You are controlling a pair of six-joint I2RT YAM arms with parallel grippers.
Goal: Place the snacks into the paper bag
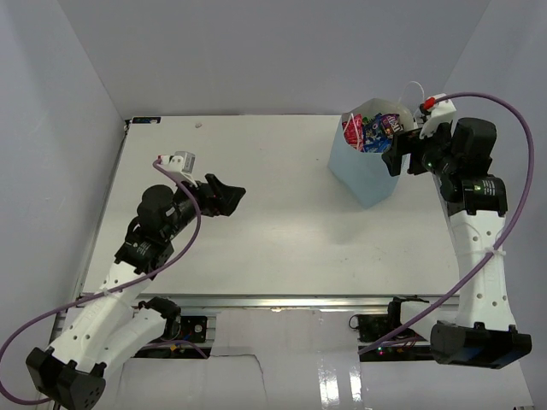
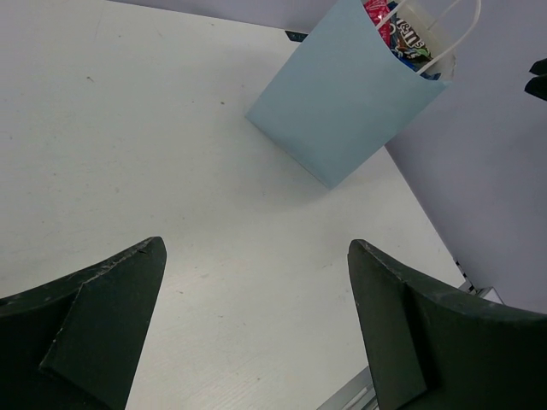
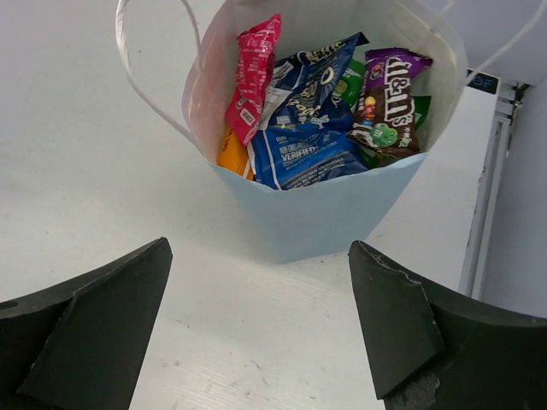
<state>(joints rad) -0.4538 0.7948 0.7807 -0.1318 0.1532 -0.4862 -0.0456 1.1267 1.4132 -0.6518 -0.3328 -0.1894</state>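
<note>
Snacks packed in upright paper bag, far right of worktop; none seen loose. Right gripper just beside it, left gripper well apart; both jaws wide, empty. Looks done.

White, flat rectangular tabletop, matte and faintly scuffed, enclosed by pale walls at the left, far and right sides. One upright light-blue paper shopping bag with white cord handles stands directly on it near the far right corner, its mouth open upward.
</note>
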